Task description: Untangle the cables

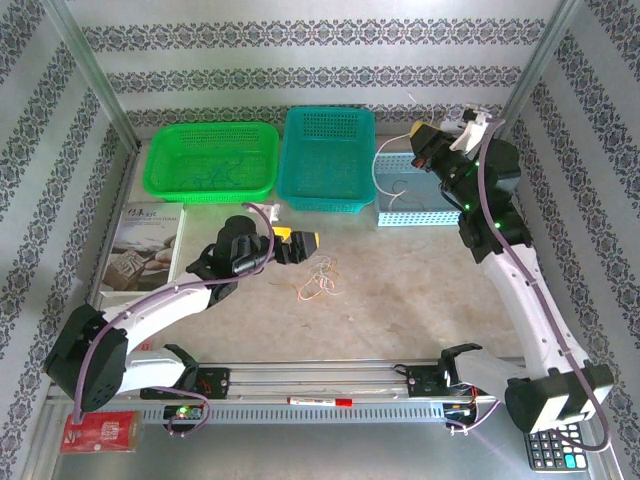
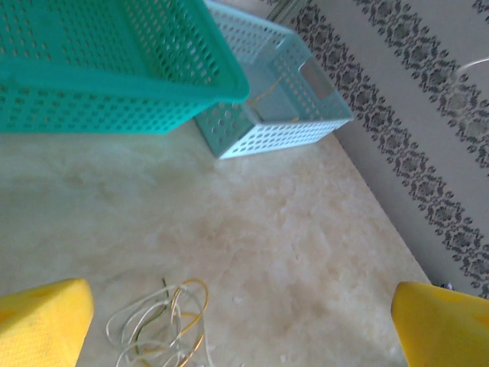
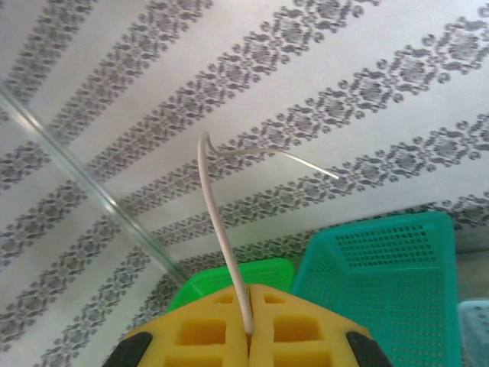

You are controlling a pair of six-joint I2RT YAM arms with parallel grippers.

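Two yellow fingers [image 2: 42, 325] of the left gripper [image 1: 297, 241] stand far apart, one at each lower corner of the wrist view, with table and some loose cables between them; nothing is held. This gripper hangs low at mid-table, pointing right. The loose cables [image 1: 320, 280] lie in a small curly heap on the table just beyond its tips, nearer one finger and touching neither. The right gripper [image 3: 248, 306] is pinched tight on a white cable [image 3: 220, 222], which rises from between the pads, hooks over, and thins to a fine tip against the patterned wall [image 3: 114, 61]. From the top view that gripper is raised at far right, above the pale blue basket [image 1: 415, 205]. A white loop shows at that basket's left end; cannot tell if it is the same cable. The teal basket [image 1: 328, 150] is just left of it, and the green basket [image 1: 212, 157] is further left. A book [image 1: 140, 250] lies at the table's left edge.
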